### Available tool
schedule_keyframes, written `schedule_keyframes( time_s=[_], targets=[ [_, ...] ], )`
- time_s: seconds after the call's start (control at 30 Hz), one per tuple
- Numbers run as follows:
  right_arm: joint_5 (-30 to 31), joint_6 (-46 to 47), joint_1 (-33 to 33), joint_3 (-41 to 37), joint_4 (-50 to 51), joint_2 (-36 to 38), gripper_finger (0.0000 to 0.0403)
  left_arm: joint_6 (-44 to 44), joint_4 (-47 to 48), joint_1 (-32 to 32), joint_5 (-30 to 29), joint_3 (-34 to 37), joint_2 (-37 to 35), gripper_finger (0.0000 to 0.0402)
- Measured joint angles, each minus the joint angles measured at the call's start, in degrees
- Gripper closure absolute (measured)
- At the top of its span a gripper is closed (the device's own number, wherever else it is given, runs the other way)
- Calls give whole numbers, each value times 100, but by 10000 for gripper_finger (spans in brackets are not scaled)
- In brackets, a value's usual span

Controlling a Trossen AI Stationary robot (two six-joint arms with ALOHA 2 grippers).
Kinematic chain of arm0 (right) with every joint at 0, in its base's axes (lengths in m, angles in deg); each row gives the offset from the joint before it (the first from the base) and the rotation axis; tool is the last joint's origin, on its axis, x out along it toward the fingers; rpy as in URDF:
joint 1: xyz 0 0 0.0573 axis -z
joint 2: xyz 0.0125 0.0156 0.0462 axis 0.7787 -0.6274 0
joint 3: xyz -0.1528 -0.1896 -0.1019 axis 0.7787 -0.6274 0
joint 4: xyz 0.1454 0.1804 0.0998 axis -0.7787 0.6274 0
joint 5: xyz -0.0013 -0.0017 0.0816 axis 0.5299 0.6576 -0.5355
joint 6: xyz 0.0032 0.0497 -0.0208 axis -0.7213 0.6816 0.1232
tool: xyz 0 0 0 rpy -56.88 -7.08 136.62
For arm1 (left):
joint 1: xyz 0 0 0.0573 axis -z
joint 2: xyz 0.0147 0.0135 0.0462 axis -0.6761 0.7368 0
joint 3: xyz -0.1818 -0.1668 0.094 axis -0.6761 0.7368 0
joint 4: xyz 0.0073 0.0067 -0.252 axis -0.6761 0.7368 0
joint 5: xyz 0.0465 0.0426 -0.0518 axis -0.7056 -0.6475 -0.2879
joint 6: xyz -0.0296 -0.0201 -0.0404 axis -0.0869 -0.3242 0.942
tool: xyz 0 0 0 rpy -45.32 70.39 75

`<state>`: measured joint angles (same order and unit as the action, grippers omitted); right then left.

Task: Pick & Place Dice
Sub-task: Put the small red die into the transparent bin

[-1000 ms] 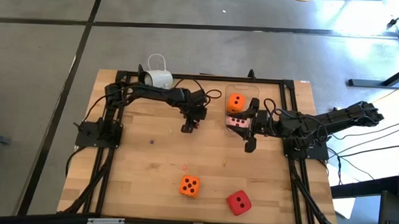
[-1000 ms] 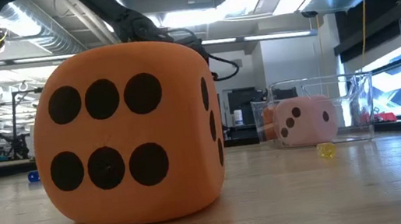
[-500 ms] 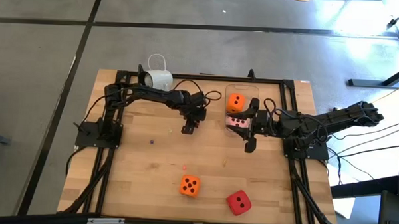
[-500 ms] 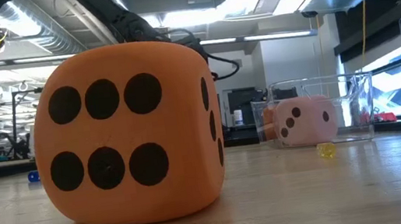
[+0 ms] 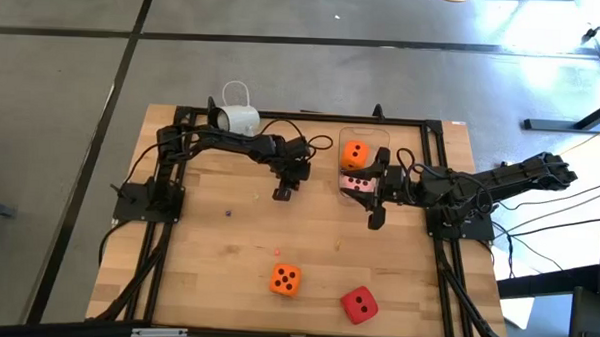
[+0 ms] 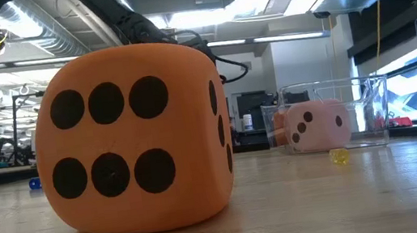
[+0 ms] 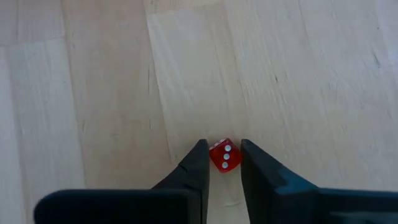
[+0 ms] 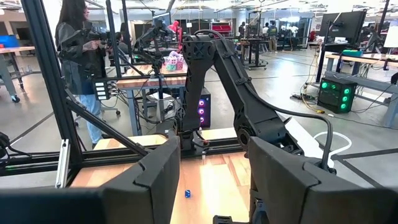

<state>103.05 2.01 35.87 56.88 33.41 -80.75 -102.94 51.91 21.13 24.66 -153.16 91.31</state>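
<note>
A tiny red die with white pips [image 7: 224, 155] lies on the wooden table [image 5: 207, 255], between the fingers of my left gripper [image 7: 222, 163], which slants down at mid table [image 5: 284, 191]. A big orange die [image 5: 285, 279] [image 6: 134, 139] and a red die [image 5: 358, 305] rest near the front edge. Another orange die [image 5: 356, 153] and a pale pink die [image 6: 316, 126] sit in a clear box [image 6: 371, 110]. My right gripper [image 8: 214, 180] hangs open and level beside that box [image 5: 376, 196]. My left gripper pinches the tiny red die by two opposite sides [image 7: 213, 157] between its two fingertips. The fingers slant down at it from above. The die sits with its underside on the table.
A white mug-like thing lies at the far edge. A tiny blue die [image 5: 227, 212] and a small reddish speck [image 5: 277, 252] lie on the wood, and a tiny yellow piece [image 6: 338, 157] lies by the clear box. A person [image 8: 78, 56] stands beyond the table.
In the high view my left gripper's fingers have drawn together around the tiny red die, which shows less beside them now. The arm itself has kept its place.
</note>
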Motion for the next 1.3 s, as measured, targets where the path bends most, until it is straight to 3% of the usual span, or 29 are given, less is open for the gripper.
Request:
schedule_keyframes(
  time_s=[0.53,1.0,1.13,1.3],
  targets=[
    [0,-1,0,0,0,0,213,255,541,85,16,-511,33,352],
    [6,65,0,0,-9,0,213,202,1515,498,28,-1944,22,352],
    [0,112,-1,0,-55,0,213,95,1367,551,33,-2346,15,352],
    [-208,12,-118,0,-281,0,213,93,439,567,20,-2391,11,352]
  ],
)
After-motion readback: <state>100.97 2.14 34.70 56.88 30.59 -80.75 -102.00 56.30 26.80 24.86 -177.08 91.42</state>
